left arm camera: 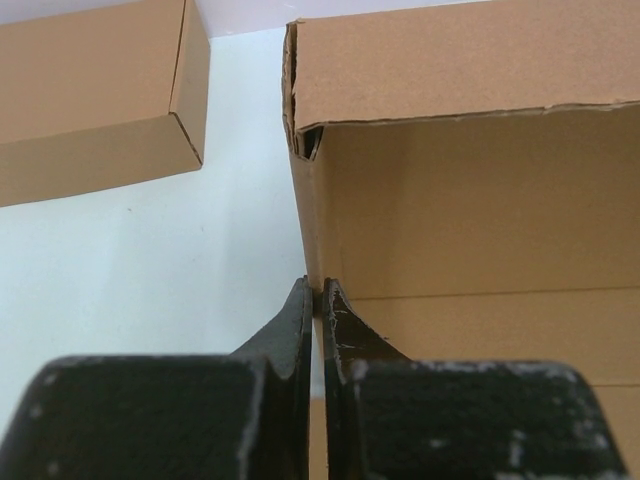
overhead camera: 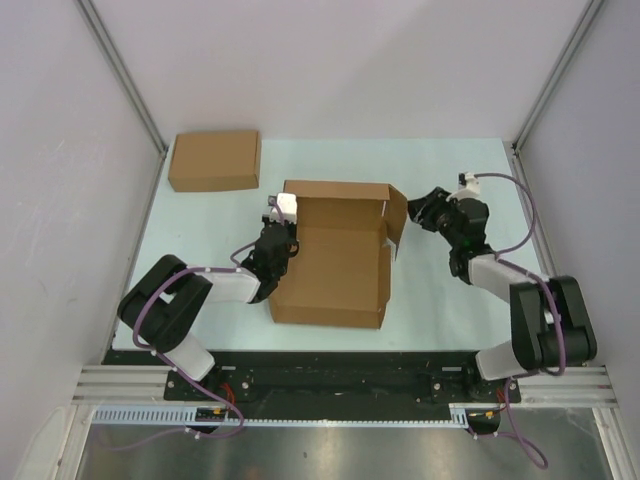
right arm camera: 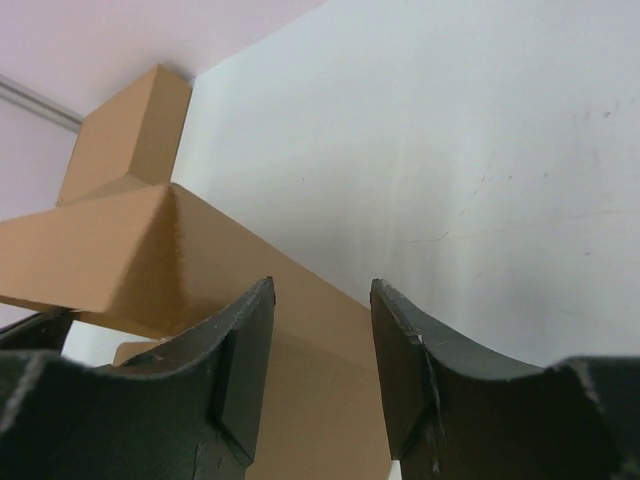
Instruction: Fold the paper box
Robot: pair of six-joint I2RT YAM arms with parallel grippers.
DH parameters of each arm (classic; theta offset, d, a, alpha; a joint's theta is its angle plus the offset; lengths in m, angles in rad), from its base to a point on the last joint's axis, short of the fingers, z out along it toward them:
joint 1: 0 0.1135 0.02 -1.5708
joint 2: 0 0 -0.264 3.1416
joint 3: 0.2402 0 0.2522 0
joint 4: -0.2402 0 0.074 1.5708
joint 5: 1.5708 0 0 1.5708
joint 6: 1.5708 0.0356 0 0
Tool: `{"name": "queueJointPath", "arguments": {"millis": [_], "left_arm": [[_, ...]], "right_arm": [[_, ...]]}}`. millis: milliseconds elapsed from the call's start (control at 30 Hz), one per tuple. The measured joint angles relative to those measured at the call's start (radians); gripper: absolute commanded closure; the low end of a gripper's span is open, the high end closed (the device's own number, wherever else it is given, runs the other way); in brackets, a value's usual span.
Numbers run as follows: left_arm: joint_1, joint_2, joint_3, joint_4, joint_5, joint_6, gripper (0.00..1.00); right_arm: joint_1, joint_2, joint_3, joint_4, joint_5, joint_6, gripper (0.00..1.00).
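Seen from above, the paper box (overhead camera: 335,270) sits in the middle of the pale surface (overhead camera: 450,290), roughly halfway between its left and right edges. It is partly built. A far panel and the left wall stand upright, right-hand flaps are raised but splayed, and the wide near panel lies flat and open. By my reading the walls are mostly up, while tucking the right flaps and closing the lid are not yet done. A second, ready-made box (overhead camera: 215,160) lies apart at the far left corner. The left arm bends in from its base, and the left end effector (overhead camera: 285,222) is at the box's left wall. The right arm curls inward, and the right end effector (overhead camera: 413,212) is just beside the raised right flaps. From the left wrist, the left end effector (left arm camera: 315,300) has its two dark fingers pressed together, apparently pinching the upper edge of the paper box (left arm camera: 470,200) at its left wall. The ready-made box (left arm camera: 90,100) appears beyond, across bare surface (left arm camera: 150,270). From the right wrist, the right end effector (right arm camera: 320,360) holds its fingers (right arm camera: 245,360) apart with nothing between them. A brown flap of the paper box (right arm camera: 200,250) is close beside the left one. I cannot tell whether they touch.
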Motion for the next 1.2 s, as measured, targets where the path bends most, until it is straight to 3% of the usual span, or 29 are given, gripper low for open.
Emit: {"name": "queueJointPath", "arguments": {"millis": [133, 267, 400, 533, 767, 1200], "left_arm": [[-0.001, -0.003, 0.002, -0.019, 0.000, -0.006, 1.00], [-0.001, -0.003, 0.015, -0.058, -0.008, -0.029, 1.00], [-0.001, -0.006, 0.018, -0.077, -0.014, -0.053, 1.00], [-0.003, -0.013, 0.019, -0.092, -0.021, -0.069, 1.00], [-0.014, -0.034, 0.019, -0.125, -0.035, -0.084, 1.00], [-0.025, -0.060, 0.017, -0.159, -0.041, -0.098, 1.00]], "right_arm": [[0.028, -0.193, -0.003, -0.160, 0.108, -0.039, 0.47], [0.090, -0.398, -0.004, -0.327, 0.198, -0.073, 0.51], [0.192, -0.578, -0.050, -0.443, 0.249, -0.100, 0.61], [0.329, -0.707, -0.209, -0.486, 0.263, -0.090, 0.72], [0.472, -0.679, -0.381, -0.524, 0.310, -0.034, 0.84], [0.421, -0.500, -0.419, -0.523, 0.398, 0.127, 0.91]]}}
